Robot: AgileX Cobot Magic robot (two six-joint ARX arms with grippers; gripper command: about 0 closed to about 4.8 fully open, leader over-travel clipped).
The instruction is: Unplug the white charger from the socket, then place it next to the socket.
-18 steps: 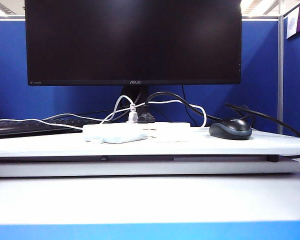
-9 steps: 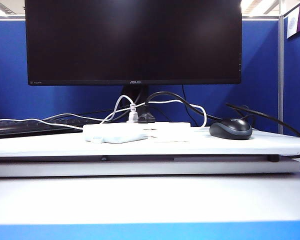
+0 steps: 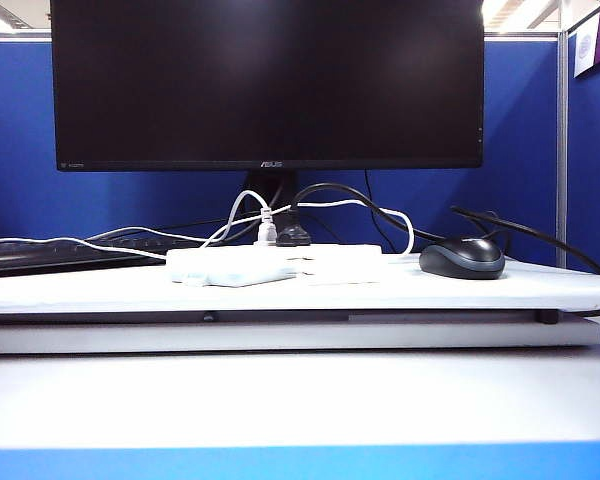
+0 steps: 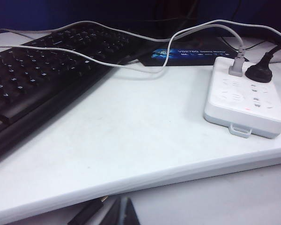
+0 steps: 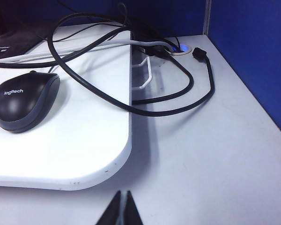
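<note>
Charger [image 3: 345,263] sits at the socket's [image 4: 243,101] end nearest my right arm. It is ahead of my left tool [image 4: 123,207] and off toward the middle; I cannot tell whether it is plugged in. The socket's long axis runs away from that tool. Both tools hang low, short of the surface [image 4: 131,136], clenched on nothing. My right tool [image 5: 122,207] faces only the mouse [image 5: 23,101], so I judge the left nearer.

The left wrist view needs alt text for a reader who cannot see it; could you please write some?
A white power strip lies on a white board with a grey plug and a black plug in it. A black keyboard lies alongside. The left gripper's dark tips show, shut, at the near edge.
</note>
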